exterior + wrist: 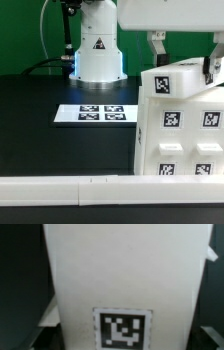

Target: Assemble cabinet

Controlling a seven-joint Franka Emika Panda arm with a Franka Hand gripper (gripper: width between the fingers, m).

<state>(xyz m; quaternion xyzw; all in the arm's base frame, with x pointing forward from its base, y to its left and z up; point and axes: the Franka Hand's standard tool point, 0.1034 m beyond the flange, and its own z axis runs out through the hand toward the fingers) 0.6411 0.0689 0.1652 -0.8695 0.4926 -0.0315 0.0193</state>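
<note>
The cabinet [185, 125] is a large white box with square black-and-white tags, standing at the exterior view's right and slightly tilted. My gripper [184, 58] comes down on its top from above, with one finger at each side of the top part. In the wrist view a white tagged block on top of the cabinet [125, 274] fills the space between my fingers, and my gripper [125, 333] has a dark fingertip [211, 335] tight against its edge. The jaws look closed on this block across its width.
The marker board [95, 113] lies flat on the black table in the middle. The robot's white base [95, 50] stands behind it. A long white rail [70, 187] runs along the front edge, in front of the cabinet.
</note>
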